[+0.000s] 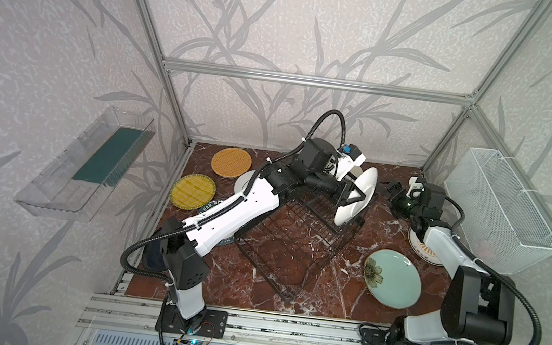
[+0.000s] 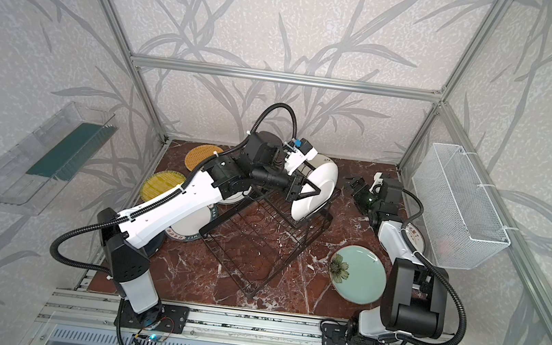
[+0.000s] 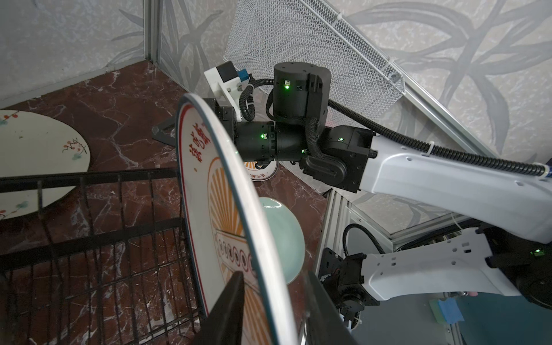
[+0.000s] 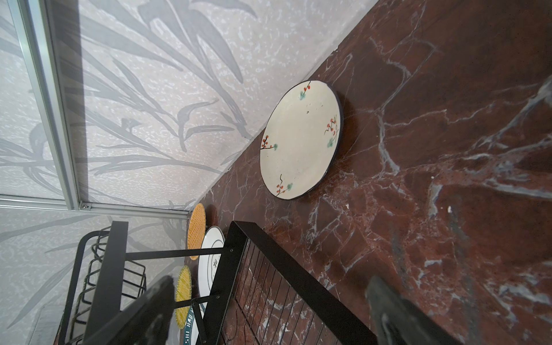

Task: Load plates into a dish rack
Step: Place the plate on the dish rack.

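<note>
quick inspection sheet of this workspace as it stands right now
surface: red-brown marble tabletop, no spill seen
job's things: black dish rack sits angled mid-table; sunburst plate stands on edge at its slot row; teal plate, orange woven plate, yellow woven plate and cream plate lie flat on the table; more plates are partly hidden under both arms
clutter: nothing seen
grippers: left gripper straddles the sunburst plate's rim, grip unclear; right gripper is open and empty beside the rack
cables: black conduits loop along both arms
surroundings: clear bin and white mesh basket hang on opposite walls
</note>
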{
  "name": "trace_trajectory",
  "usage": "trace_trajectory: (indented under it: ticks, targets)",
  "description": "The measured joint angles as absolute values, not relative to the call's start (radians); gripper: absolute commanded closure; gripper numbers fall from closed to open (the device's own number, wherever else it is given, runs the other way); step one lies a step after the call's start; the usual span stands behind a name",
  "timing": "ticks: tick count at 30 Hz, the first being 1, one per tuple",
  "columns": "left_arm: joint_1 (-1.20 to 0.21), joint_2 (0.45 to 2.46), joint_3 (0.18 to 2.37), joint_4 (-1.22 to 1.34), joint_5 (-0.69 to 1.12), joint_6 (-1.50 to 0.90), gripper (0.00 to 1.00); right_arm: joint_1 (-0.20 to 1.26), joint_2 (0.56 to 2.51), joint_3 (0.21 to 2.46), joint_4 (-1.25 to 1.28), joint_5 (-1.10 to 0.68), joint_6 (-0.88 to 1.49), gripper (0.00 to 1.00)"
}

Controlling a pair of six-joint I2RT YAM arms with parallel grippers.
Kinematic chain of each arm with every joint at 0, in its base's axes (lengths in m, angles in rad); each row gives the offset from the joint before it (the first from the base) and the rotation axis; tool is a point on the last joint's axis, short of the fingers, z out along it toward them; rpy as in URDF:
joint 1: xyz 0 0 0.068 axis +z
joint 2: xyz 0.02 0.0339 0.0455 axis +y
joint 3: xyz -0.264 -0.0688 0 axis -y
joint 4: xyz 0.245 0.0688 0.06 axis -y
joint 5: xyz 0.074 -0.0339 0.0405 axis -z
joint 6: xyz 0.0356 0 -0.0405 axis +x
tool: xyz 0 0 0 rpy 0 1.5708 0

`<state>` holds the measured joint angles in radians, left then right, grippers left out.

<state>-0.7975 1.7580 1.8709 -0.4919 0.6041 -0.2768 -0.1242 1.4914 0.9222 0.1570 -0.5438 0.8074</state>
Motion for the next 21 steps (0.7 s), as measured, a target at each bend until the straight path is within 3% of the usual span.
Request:
trace_trajectory:
  ticks: [11,21]
  targets:
    - [-0.797,1.753,1.911,-0.478,0.573,-0.276,0.32,-0.125,1.522,0.923,0.172,-0.543,0.807,0.01]
    - [-0.785,1.608,1.827,-0.445,0.485,-0.26,0.01,-0.123,1.633,0.977,0.187,-0.533,0.807,0.01]
